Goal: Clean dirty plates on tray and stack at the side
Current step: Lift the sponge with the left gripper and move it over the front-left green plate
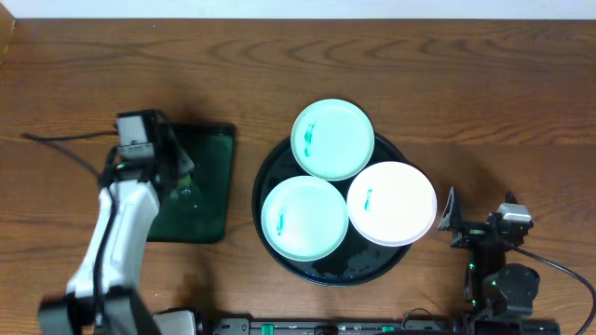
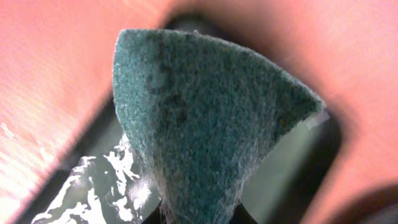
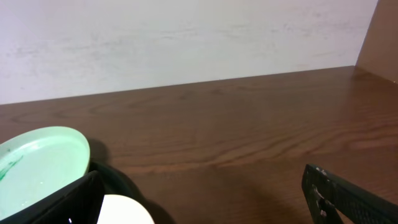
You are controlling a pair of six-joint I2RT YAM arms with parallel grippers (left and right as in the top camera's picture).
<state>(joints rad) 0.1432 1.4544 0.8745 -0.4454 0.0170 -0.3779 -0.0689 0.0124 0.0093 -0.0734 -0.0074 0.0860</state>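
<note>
Three plates lie on the round black tray [image 1: 270, 163]: a mint-green plate [image 1: 332, 140] at the back, a mint-green plate [image 1: 304, 219] at the front left and a white plate [image 1: 392, 203] at the right, each with a small teal smear. My left gripper [image 1: 177, 172] hovers over the dark green rectangular tray [image 1: 209, 186] and is shut on a green scouring sponge [image 2: 205, 130], which fills the left wrist view. My right gripper [image 1: 475, 223] is open and empty, right of the white plate. The right wrist view shows the back mint plate [image 3: 40, 168] and the white plate's edge [image 3: 124, 211].
The dark green tray [image 2: 93, 186] holds glistening water under the sponge. The brown wooden table [image 1: 466, 93] stretches to a pale wall [image 3: 186, 37] at the back. Cables run at the left edge and front right.
</note>
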